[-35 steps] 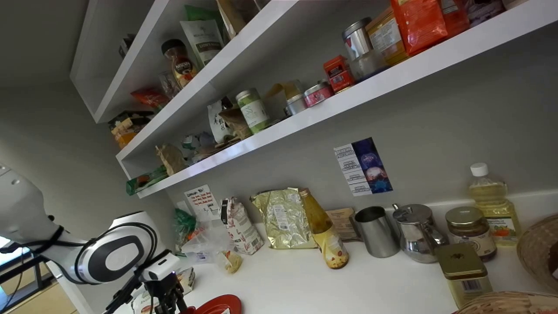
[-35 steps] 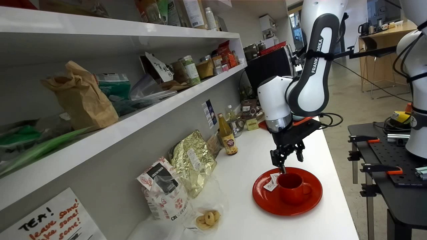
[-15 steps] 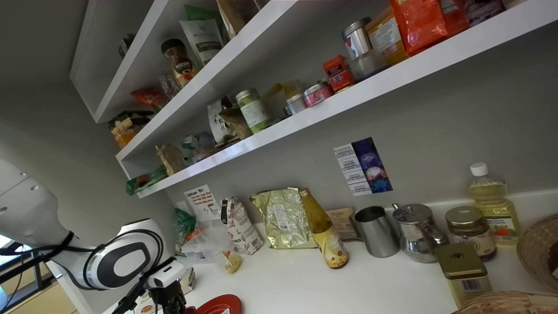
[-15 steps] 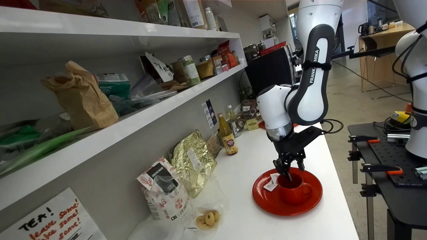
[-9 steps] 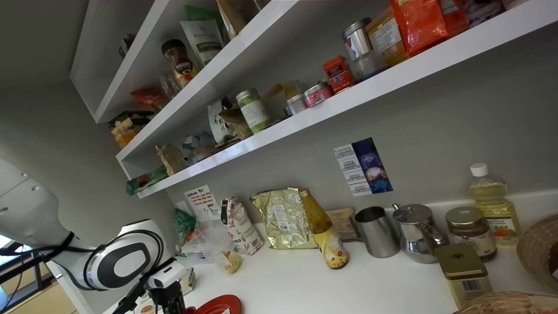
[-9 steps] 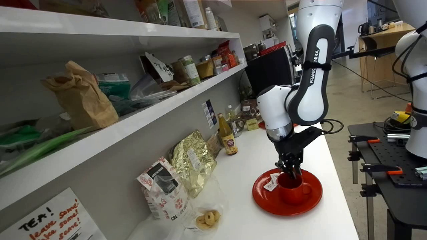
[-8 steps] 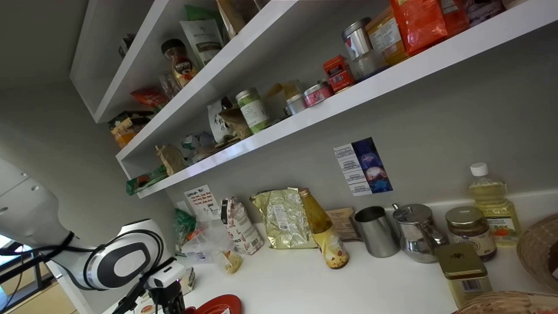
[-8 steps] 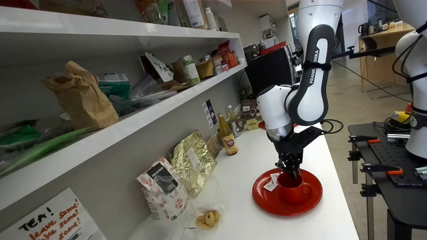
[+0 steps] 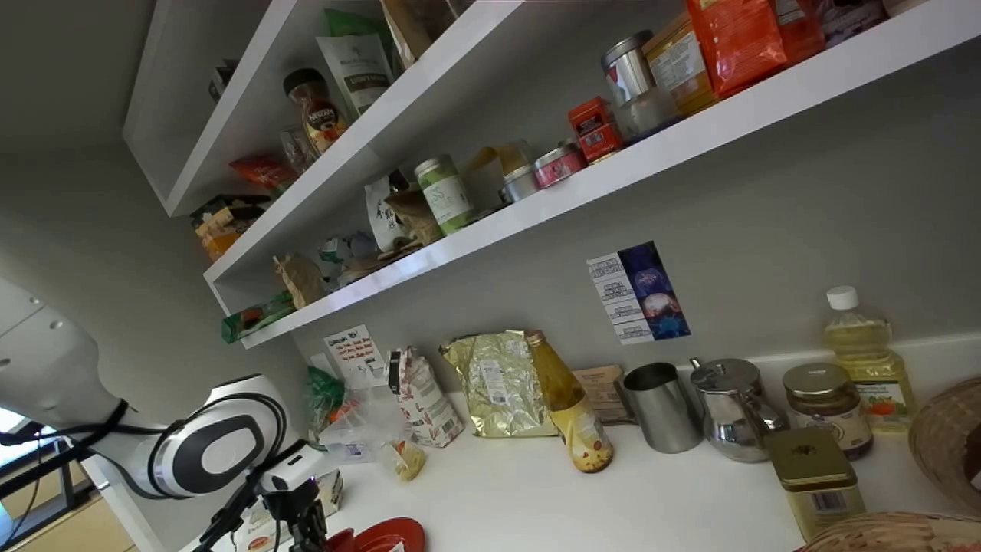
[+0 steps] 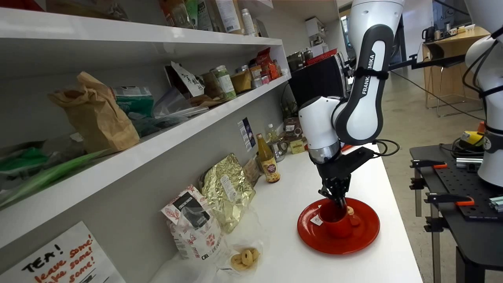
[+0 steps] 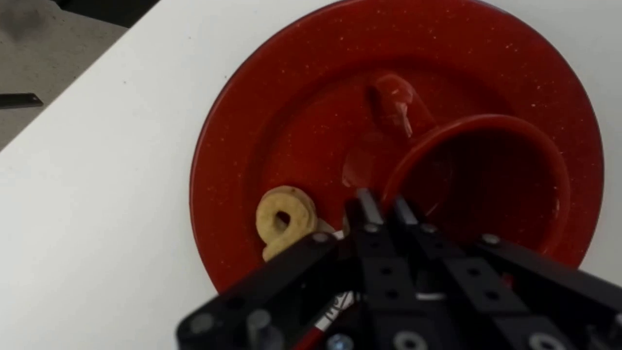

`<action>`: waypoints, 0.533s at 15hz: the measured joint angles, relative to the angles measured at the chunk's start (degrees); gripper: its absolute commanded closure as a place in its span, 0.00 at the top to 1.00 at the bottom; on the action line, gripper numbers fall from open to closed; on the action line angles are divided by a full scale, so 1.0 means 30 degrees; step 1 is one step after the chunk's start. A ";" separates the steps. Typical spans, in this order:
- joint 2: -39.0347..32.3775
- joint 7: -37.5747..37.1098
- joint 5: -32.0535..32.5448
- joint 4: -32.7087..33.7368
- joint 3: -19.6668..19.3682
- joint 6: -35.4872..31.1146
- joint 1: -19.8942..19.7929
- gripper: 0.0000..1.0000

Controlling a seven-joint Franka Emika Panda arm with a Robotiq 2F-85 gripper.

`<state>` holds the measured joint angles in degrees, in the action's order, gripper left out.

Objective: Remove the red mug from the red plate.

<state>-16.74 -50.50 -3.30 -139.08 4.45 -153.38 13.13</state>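
Observation:
The red mug point(image 10: 341, 228) is over the red plate point(image 10: 367, 239), leaning a little; whether its base touches the plate cannot be told. My gripper point(image 11: 387, 209) is shut on the mug's rim, one finger inside and one outside. In the wrist view the mug's opening point(image 11: 491, 180) faces the camera, and its handle point(image 11: 396, 95) points up and left over the plate point(image 11: 228, 160). Only the edge of the mug point(image 9: 342, 541) and part of the plate point(image 9: 398, 530) show low in an exterior view, beside my gripper point(image 9: 310, 543).
Ring-shaped snacks point(image 11: 284, 216) and a paper packet point(image 10: 316, 220) lie on the plate. Along the wall stand a gold foil bag point(image 10: 226, 192), a patterned paper bag point(image 10: 196, 224) and a yellow bottle point(image 10: 268, 159). A shelf point(image 10: 157, 137) overhangs the counter, whose edge is near the plate.
My gripper lowered to the mug, its jaws closed on the rim, and the mug shifted and tilted off its earlier spot. Ring snacks have come into view behind it.

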 measured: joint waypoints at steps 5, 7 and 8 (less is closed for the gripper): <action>0.0305 -0.0060 0.0000 0.1059 0.0121 0.0020 0.0761 0.03; 0.0515 -0.0162 0.0000 0.1593 0.0266 0.0035 0.1174 0.03; 0.0591 -0.0290 0.0000 0.1830 0.0342 0.0040 0.1396 0.03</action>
<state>-14.97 -51.37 -3.30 -133.59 5.48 -153.26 17.31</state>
